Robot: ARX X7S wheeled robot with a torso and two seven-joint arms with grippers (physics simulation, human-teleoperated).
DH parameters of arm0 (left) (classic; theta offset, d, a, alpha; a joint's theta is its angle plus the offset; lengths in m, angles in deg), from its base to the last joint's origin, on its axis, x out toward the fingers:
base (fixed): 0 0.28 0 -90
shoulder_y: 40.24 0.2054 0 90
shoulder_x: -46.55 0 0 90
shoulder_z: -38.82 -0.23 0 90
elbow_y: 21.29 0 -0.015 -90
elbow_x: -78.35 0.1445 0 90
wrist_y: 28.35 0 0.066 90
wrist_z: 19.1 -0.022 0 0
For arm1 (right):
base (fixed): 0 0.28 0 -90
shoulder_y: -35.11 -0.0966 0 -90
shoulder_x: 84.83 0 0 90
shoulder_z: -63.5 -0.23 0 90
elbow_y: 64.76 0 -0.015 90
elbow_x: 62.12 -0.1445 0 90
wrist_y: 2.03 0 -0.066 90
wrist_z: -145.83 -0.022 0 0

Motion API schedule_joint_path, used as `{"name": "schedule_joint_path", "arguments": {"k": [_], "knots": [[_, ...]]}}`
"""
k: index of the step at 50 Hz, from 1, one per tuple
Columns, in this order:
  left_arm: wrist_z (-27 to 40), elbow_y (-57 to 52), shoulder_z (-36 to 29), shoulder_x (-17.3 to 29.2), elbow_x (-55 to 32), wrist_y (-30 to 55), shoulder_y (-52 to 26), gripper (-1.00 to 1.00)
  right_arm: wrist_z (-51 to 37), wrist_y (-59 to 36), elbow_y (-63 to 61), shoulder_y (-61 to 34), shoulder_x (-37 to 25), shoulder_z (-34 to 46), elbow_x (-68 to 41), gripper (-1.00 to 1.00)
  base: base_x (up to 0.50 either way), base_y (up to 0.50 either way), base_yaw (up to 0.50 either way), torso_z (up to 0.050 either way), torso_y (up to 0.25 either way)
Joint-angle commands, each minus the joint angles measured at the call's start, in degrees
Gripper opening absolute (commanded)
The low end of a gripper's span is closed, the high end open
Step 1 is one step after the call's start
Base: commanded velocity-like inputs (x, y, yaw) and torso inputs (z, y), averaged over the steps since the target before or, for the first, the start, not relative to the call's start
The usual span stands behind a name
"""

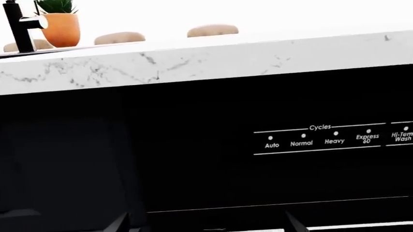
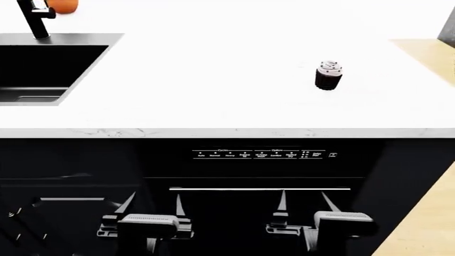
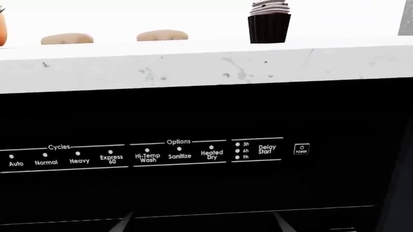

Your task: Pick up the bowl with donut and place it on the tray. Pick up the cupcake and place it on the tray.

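The cupcake [image 2: 328,75], white-frosted in a dark wrapper, stands upright on the white counter [image 2: 213,80], right of centre; in the right wrist view the cupcake [image 3: 269,21] shows above the counter edge. The bowl, donut and tray are out of view. Both grippers hang low in front of the black dishwasher, below counter height. My left gripper [image 2: 154,198] is open and empty, its fingers [image 1: 118,223] spread wide. My right gripper [image 2: 303,195] is open too, with nothing between its fingers [image 3: 123,222].
A black sink [image 2: 42,66] with a black faucet [image 2: 34,18] occupies the counter's back left, beside an orange plant pot [image 1: 61,26]. The dishwasher's control panel [image 2: 259,154] faces both grippers. Tan rounded tops [image 3: 161,35] show beyond the counter. Wooden floor [image 2: 419,224] lies to the right.
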Motion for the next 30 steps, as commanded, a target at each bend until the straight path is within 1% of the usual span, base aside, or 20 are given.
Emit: {"name": "schedule_joint_path", "arguments": {"k": [1, 6, 10, 12, 13, 16, 18, 22, 23, 25, 26, 28, 30], "knots": [[0.7, -1.3, -0.2, 0.7, -0.3, 1.5, 0.6, 1.0, -0.9, 0.2, -0.1, 0.0, -0.3, 0.3, -0.1, 1.0, 0.0, -0.18, 0.0, 0.0, 0.0], [1.0, -2.2, -0.5, 1.2, 0.0, 2.3, 1.2, 1.0, -1.2, 0.8, -0.4, 0.2, -0.4, 0.3, -0.2, 1.0, 0.0, 0.0, 0.0, 0.0, 0.0], [1.0, -2.4, 0.1, 1.1, -1.3, 2.3, 1.1, 1.0, -1.3, 1.7, -0.7, 0.5, -0.5, 0.3, -0.4, 1.0, 0.0, 0.0, 0.0, 0.0, 0.0], [1.1, -2.8, 1.6, 0.7, -3.6, 2.4, 1.1, 1.0, -3.0, 3.4, -1.9, 0.8, -1.0, 0.7, 2.9, 1.0, 0.0, 0.0, 0.0, 0.0, 0.0], [1.4, -3.5, 2.2, 0.9, -4.1, 2.7, 1.4, 1.0, -3.8, 2.2, -5.4, 1.7, -1.3, 0.3, 3.0, 1.0, 0.0, 0.0, 0.0, 0.0, 0.0], [2.1, -8.0, 4.5, 1.7, -6.9, 4.2, 3.2, 1.0, -5.9, -4.3, -16.6, 4.2, -2.6, -0.5, 2.7, 1.0, 0.0, 0.0, 0.0, 0.0, 0.0], [2.8, -14.6, 6.4, 3.1, -9.1, 5.8, 5.4, 1.0, -7.4, -10.9, -25.8, 5.2, -3.4, -1.5, 1.1, 1.0, 0.0, 0.0, 0.0, 0.0, 0.0], [4.8, -30.9, 9.6, 8.0, -10.7, 12.7, 7.9, 1.0, -10.8, -30.7, -46.0, 3.7, -6.0, -3.9, -4.9, 1.0, 0.0, 0.0, 0.0, 0.0, 0.0], [5.2, -35.2, 10.6, 9.4, -11.3, 14.7, 7.7, 1.0, -12.0, -37.1, -51.2, 2.0, -6.7, -5.0, -7.4, 1.0, 0.0, 0.0, 0.0, 0.0, 0.0], [5.7, -42.9, 13.2, 11.6, -15.3, 18.9, 6.3, 1.0, -14.7, -49.9, -59.8, -3.0, -7.4, -8.8, -14.2, 1.0, 0.0, 0.0, 0.0, 0.0, 0.0], [6.0, -46.6, 14.9, 12.7, -19.3, 21.8, 5.2, 1.0, -22.4, -50.6, -60.4, -6.1, -12.9, -9.0, -22.8, 1.0, 0.0, 0.0, 0.0, 0.0, 0.0], [7.7, -52.4, 18.3, 15.2, -26.6, 27.4, 1.8, 1.0, -39.1, -47.8, -60.4, -12.4, -25.1, -7.9, -40.0, 1.0, 0.0, 0.0, 0.0, 0.0, 0.0], [11.0, -56.0, 22.1, 18.2, -35.4, 33.4, -3.7, 1.0, -48.5, -45.5, -60.4, -17.7, -32.7, -8.5, -57.2, 1.0, 0.0, 0.0, 0.0, 0.0, 0.0]]}}
